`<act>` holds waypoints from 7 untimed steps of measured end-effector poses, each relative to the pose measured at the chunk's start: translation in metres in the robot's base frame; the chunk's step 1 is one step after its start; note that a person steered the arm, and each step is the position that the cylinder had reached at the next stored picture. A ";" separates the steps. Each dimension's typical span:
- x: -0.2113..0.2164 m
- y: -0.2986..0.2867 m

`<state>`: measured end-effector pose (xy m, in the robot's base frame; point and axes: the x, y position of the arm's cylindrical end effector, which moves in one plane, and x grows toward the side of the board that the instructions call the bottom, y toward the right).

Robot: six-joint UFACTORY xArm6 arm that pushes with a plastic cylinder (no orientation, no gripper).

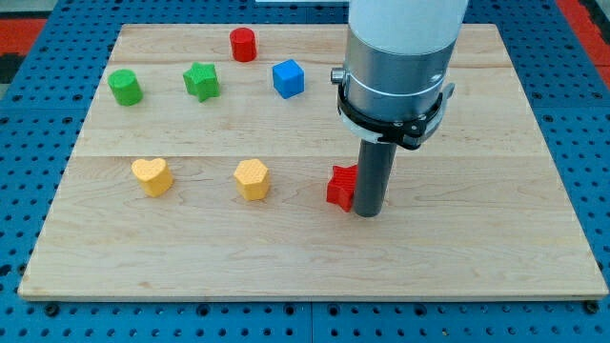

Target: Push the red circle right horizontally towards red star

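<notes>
Near the view's top, the red circle [243,44] rests on the table [477,257], well apart from the red star [339,186]. Beside that star's right edge stands my tip [368,213], a plain rod end effector with nothing to open or close.

Upright white-and-grey arm at centre-right, dark rod straight down, my tip [368,213] on the bench.

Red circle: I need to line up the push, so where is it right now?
The red circle sits near the view's top edge of the board, left of centre, between the green star and the blue cube, far from my tip.
</notes>
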<state>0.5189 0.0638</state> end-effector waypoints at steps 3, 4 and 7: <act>-0.014 0.000; -0.014 0.035; -0.149 0.237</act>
<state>0.3698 0.3009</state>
